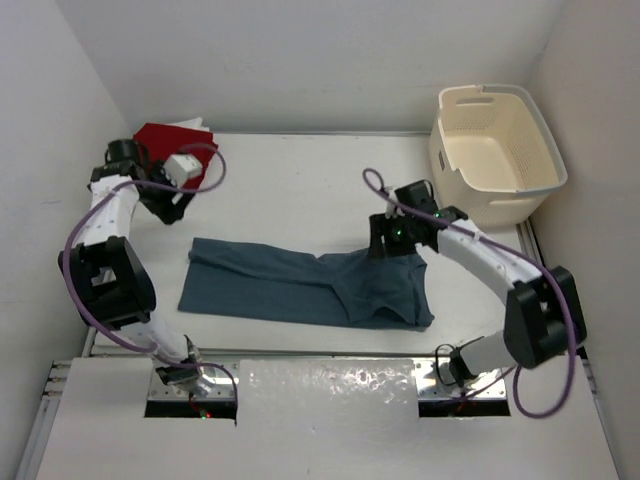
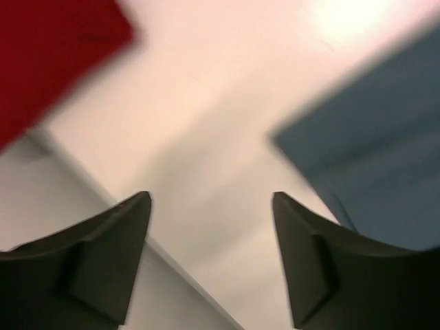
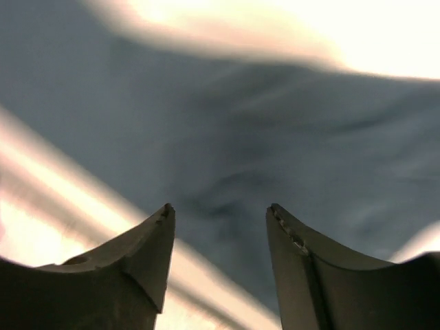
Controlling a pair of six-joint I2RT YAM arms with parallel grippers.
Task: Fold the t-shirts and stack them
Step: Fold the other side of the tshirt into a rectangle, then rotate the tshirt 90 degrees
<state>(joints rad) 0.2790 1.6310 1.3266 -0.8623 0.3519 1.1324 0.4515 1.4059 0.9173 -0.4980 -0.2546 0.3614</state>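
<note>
A slate blue-grey t-shirt point(image 1: 300, 285) lies flat in a long folded strip across the middle of the table; it also fills the right wrist view point(image 3: 227, 137) and shows at the right of the left wrist view point(image 2: 371, 158). A bright red t-shirt point(image 1: 170, 138) sits folded at the back left corner, with something white under it; it appears red and blurred in the left wrist view point(image 2: 48, 55). My left gripper point(image 1: 172, 205) hangs open over bare table between the red and blue shirts, holding nothing. My right gripper point(image 1: 392, 245) is open just above the blue shirt's back right edge, empty.
A cream plastic laundry basket point(image 1: 497, 150) stands at the back right, empty inside. White walls close in on the left, back and right. A metal rail point(image 1: 330, 385) runs along the near edge between the arm bases.
</note>
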